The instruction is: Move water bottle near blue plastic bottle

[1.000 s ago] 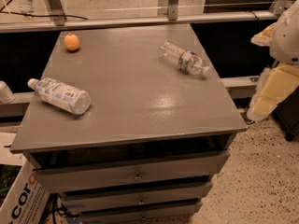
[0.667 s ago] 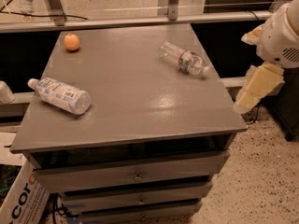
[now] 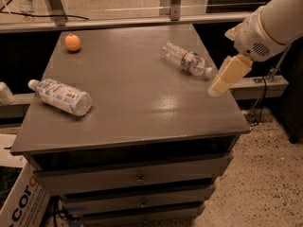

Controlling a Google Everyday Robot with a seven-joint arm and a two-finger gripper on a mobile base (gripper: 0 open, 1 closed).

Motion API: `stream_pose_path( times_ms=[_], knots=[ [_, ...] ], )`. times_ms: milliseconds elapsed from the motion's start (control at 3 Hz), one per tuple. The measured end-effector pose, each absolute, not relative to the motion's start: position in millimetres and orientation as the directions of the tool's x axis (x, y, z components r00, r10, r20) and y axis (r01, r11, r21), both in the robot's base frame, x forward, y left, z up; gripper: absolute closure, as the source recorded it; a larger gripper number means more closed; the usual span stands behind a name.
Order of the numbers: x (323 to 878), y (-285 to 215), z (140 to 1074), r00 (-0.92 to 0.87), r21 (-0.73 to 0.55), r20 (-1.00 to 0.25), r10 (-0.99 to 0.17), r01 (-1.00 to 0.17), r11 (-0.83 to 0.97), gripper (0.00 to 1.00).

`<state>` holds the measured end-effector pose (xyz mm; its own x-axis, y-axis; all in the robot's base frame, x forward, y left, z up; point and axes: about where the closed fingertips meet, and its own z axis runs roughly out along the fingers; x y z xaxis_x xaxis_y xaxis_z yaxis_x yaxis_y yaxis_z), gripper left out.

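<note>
Water bottle (image 3: 185,59) on its side near the table's (image 3: 142,112) right edge, blue plastic bottle (image 3: 61,96) well apart at the left, open tabletop between. Gripper (image 3: 222,82) now closer in, just beside the cap; it is wide open.

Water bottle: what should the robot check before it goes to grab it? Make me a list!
1. Is the water bottle in sight? It lies on its side near the right back of the table: ok.
2. Is the blue plastic bottle in sight? It lies on its side near the left edge: ok.
3. Is the claw on the water bottle? It hangs by the table's right edge, just past the cap end, apart from it: not ok.
4. Is the orange out of the way? It sits at the back left corner, off the line between the bottles: ok.
5. Is the claw low enough to grab? Cannot tell.
</note>
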<state>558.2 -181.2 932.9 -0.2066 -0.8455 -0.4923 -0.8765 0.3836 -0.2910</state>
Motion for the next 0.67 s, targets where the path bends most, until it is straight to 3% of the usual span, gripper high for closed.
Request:
stream_pose_path(
  times_ms=[333, 667],
  knots=[
    [584.8, -161.7, 928.4, -0.197, -0.245, -0.597, -0.778, -0.878, 0.411, 0.0],
    [584.7, -161.7, 928.4, -0.197, -0.246, -0.596, -0.778, -0.878, 0.411, 0.0]
  ],
)
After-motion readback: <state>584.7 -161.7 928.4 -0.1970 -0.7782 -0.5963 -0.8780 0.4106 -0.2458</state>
